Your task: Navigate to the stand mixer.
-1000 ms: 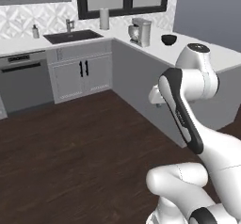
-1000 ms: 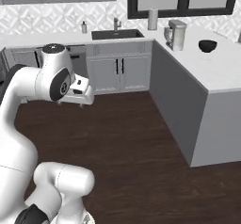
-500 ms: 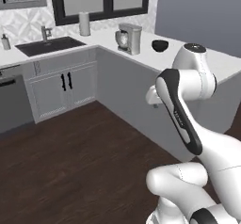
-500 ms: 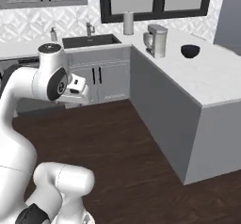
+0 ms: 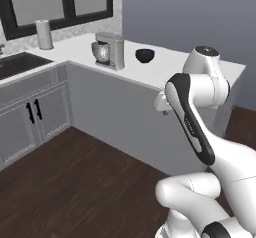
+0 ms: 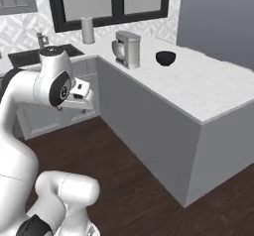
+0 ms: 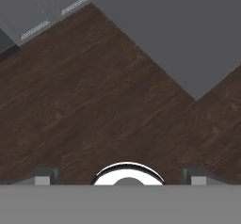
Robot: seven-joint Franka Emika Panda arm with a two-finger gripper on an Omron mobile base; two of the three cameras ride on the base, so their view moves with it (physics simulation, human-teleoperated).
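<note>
The stand mixer (image 5: 109, 49) (image 6: 127, 49) is grey-silver, with a boxy head over a shiny round bowl. It stands on the white counter peninsula (image 5: 165, 72) (image 6: 198, 88), near the inner corner and ahead of me. My gripper (image 5: 162, 104) (image 6: 82, 94) is folded in close to the arm at about counter height and points down. In the hand view the gripper (image 7: 120, 176) is open over the dark wood floor (image 7: 94, 100), its fingertips (image 7: 44, 176) far apart with nothing between them.
A black bowl (image 5: 144, 55) (image 6: 165, 58) sits on the counter just right of the mixer. A paper towel roll (image 5: 44, 34) (image 6: 88, 30) stands under the window, and a sink (image 5: 15, 64) (image 6: 30, 56) lies to the left. The grey peninsula wall (image 5: 120, 112) (image 6: 144, 126) borders the wood floor.
The whole picture has shifted: the base has driven and turned, so the counter and mixer appear larger, nearer and more central. The arm's pose is unchanged.
</note>
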